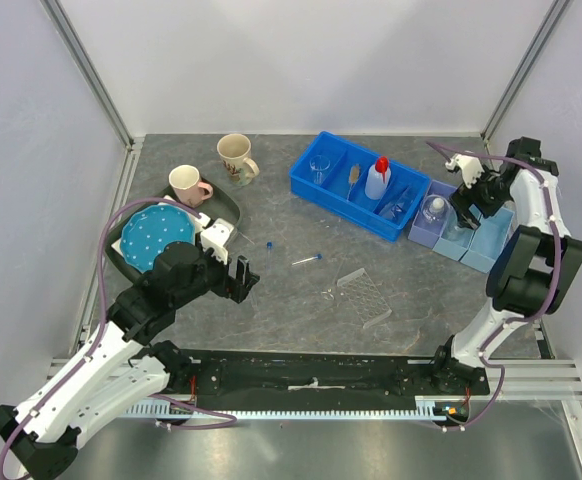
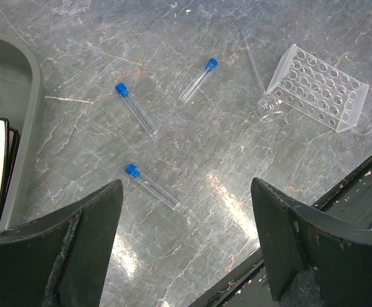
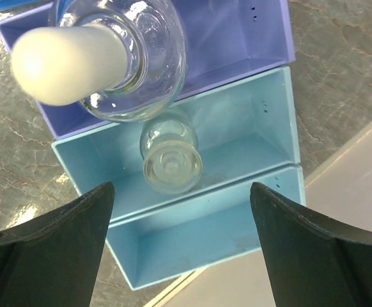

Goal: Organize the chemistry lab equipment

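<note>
My left gripper (image 2: pixel 186 256) hangs open over the bare table, nothing between its fingers. Three blue-capped tubes (image 2: pixel 136 109) (image 2: pixel 197 80) (image 2: pixel 152 186) lie loose ahead of it, the nearest just beyond the left finger. Farther right lies the clear tube rack (image 2: pixel 317 87), with a thin glass piece (image 2: pixel 263 83) beside it. My right gripper (image 3: pixel 183 249) is open above the small bins. Under it a small clear glass vessel (image 3: pixel 171 157) lies in a light blue bin (image 3: pixel 250 147). A stoppered flask (image 3: pixel 96 57) stands in the purple bin (image 3: pixel 237 45).
The big blue bin (image 1: pixel 343 200) holds a beaker (image 1: pixel 319 168), a brush (image 1: pixel 353 178), the squeeze bottle (image 1: pixel 377 178) and a clear flask on its side. One mug (image 1: pixel 236 158) (image 1: pixel 188 185) and a dotted plate (image 1: pixel 156 238) on a dark tray (image 1: pixel 229 200), and another mug beside it, sit at the left. Another light blue bin (image 3: pixel 205 243) stands nearest.
</note>
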Motion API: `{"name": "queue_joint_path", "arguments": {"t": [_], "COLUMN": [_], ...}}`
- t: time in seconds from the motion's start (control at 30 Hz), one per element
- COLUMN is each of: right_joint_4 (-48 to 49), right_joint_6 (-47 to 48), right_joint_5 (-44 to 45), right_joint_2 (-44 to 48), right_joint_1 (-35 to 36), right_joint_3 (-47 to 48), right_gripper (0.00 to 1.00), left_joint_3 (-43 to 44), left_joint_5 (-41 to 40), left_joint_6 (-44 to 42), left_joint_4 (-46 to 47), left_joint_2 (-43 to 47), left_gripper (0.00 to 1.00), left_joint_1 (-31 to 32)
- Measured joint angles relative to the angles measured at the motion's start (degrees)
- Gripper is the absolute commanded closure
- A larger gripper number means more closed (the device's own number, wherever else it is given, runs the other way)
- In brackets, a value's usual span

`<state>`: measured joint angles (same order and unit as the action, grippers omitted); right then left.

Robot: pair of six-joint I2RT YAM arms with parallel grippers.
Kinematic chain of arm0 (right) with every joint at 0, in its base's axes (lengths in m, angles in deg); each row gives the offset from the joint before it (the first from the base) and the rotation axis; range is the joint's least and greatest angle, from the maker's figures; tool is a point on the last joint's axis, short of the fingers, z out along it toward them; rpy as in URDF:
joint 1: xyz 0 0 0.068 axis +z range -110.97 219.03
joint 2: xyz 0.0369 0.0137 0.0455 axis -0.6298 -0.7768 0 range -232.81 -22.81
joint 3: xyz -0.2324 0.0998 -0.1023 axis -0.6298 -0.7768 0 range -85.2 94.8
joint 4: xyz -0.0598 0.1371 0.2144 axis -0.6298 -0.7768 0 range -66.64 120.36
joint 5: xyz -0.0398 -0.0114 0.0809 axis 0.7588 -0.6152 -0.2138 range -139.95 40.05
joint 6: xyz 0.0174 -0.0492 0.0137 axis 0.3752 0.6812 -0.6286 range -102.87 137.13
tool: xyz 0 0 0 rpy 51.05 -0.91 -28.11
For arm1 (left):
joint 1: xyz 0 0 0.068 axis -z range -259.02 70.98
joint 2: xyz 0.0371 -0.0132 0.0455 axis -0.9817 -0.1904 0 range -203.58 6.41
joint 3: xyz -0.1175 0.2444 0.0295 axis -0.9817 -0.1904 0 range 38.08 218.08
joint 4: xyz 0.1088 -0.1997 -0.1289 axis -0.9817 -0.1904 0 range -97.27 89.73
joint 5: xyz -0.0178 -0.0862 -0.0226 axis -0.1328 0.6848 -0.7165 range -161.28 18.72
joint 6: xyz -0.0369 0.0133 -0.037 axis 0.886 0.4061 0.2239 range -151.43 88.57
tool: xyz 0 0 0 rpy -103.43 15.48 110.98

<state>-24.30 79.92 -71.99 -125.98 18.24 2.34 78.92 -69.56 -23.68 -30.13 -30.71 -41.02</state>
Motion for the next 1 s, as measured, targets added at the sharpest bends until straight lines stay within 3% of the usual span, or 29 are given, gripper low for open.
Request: {"name": "queue_joint_path", "arguments": {"t": [0.37,0.53,0.73,1.0], "right_joint_4": [-2.2,-2.1,2.2,9.6], "right_joint_6": [-1.7,-7.0,-17.4,-25.5], "right_joint_5": [-4.1,-9.4,-15.6,-22.0], "right_joint_2": [18.1,28.3,33.1,33.2], "right_joint_1": [2.0,13.1,26.6,28.5], "right_joint_3": [-4.1,-14.0,-25.2,-32.3], "right_gripper": [0.06,0.07,0.08,0.08], "left_joint_3": [0.0,0.0,0.0,0.2], "left_joint_5": [0.3,2.2,8.1,10.8], "left_joint_6": [0.0,0.3,6.8,17.0], "left_joint_4": [0.0,0.0,0.4,6.8], "left_joint_2": [0.0,-1.8,-8.5,-19.5], "left_gripper": [0.11,0.12,0.15,0.17], "left_joint_1": [0.0,0.0,0.0,6.5]}}
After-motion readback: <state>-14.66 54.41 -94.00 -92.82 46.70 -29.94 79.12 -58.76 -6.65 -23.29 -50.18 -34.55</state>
